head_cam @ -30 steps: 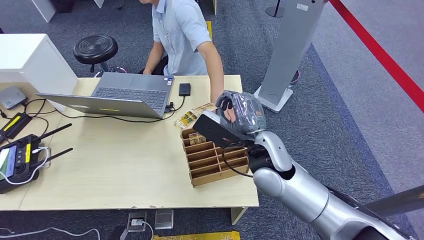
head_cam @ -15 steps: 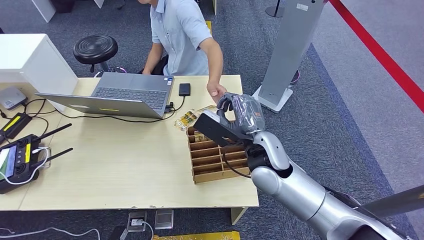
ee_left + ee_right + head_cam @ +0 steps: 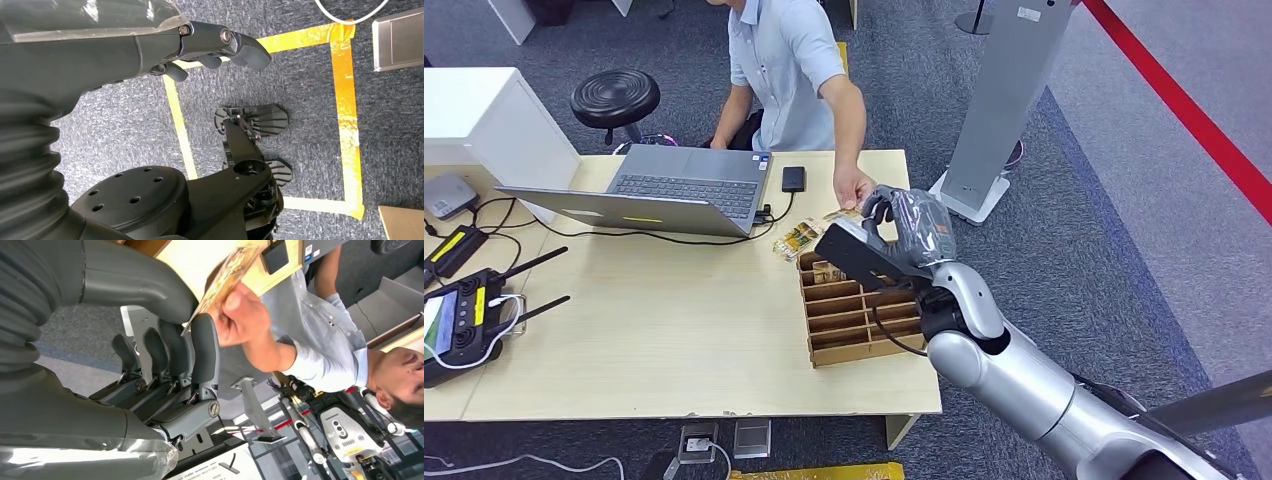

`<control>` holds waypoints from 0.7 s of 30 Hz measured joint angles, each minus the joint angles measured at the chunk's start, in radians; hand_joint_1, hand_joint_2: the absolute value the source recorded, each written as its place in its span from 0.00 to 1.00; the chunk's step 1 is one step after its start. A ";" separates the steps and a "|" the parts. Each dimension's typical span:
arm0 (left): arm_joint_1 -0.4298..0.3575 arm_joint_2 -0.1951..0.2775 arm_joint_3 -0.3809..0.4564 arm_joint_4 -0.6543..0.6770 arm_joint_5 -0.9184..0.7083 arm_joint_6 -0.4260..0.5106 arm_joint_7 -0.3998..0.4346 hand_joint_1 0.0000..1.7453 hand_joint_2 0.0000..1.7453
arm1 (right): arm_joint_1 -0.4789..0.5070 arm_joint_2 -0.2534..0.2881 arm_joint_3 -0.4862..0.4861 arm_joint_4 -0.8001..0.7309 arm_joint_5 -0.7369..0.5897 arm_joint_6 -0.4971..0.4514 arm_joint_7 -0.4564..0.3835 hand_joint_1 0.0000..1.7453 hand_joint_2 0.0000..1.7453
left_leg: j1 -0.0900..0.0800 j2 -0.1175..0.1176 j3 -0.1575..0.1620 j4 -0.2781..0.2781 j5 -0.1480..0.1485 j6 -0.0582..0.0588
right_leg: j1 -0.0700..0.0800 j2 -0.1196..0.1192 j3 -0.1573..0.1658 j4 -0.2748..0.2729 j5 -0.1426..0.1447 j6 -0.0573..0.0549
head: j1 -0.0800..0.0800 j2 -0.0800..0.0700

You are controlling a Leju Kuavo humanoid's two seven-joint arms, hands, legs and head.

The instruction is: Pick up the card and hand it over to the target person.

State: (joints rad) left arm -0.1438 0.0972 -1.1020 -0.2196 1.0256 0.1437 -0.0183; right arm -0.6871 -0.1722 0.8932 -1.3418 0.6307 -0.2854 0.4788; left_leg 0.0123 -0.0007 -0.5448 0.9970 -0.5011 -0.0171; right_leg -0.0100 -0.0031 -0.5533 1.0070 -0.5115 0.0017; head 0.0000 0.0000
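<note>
**Robot and person both hold the card over the desk**

The robot's right hand (image 3: 904,228) is raised above the far right part of the wooden desk (image 3: 674,340), its thumb and fingers (image 3: 202,347) pinching a card (image 3: 222,282) with a colourful print. A seated person in a light blue shirt (image 3: 784,70) reaches across the desk's far edge, and the person's hand (image 3: 854,188) grips the same card at its other end. Just below the two hands stands a slotted wooden organizer (image 3: 854,315), close to the desk's right edge. An open laptop (image 3: 664,185) sits well to the left, leaving bare desktop in front of it. The left hand (image 3: 215,50) hangs over carpet marked with yellow tape (image 3: 347,115), fingers loosely curled, holding nothing.
</note>
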 joint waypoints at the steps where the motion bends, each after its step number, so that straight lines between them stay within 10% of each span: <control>1: 0.001 -0.001 0.003 0.001 0.003 0.000 0.000 0.00 0.75 | 0.003 0.000 -0.003 -0.003 -0.001 -0.002 -0.001 0.00 1.00 | 0.000 0.000 0.000 0.000 0.000 0.000 | 0.000 0.000 0.000 0.000 0.000 0.000 | 0.000 0.000; 4: 0.006 -0.001 0.018 0.003 0.019 0.003 -0.007 0.00 0.00 | 0.017 -0.004 -0.021 -0.028 -0.006 -0.036 -0.020 0.00 1.00 | 0.000 0.000 0.000 0.000 0.000 0.000 | 0.000 0.000 0.000 0.000 0.000 0.000 | 0.000 0.000; 10: 0.014 -0.001 0.024 0.003 0.027 0.015 -0.016 0.00 0.00 | 0.068 -0.038 -0.061 -0.115 0.003 -0.122 -0.050 0.00 1.00 | 0.000 -0.001 0.000 0.000 0.000 0.000 | 0.000 -0.001 0.001 -0.001 0.000 0.000 | 0.000 0.000; 21: 0.027 0.007 0.032 0.000 0.043 0.020 -0.019 0.00 0.00 | 0.247 -0.071 -0.132 -0.253 -0.575 -0.080 -0.289 0.00 1.00 | 0.000 -0.003 0.000 0.000 0.000 0.000 | 0.000 -0.003 0.001 -0.001 -0.001 0.000 | 0.000 0.000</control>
State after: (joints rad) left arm -0.1172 0.1046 -1.0701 -0.2191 1.0681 0.1642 -0.0376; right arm -0.4399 -0.2435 0.7612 -1.5950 0.0557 -0.3651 0.1901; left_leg 0.0127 -0.0040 -0.5450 0.9969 -0.5010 -0.0171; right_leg -0.0095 -0.0064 -0.5523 1.0063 -0.5122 0.0018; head 0.0000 0.0000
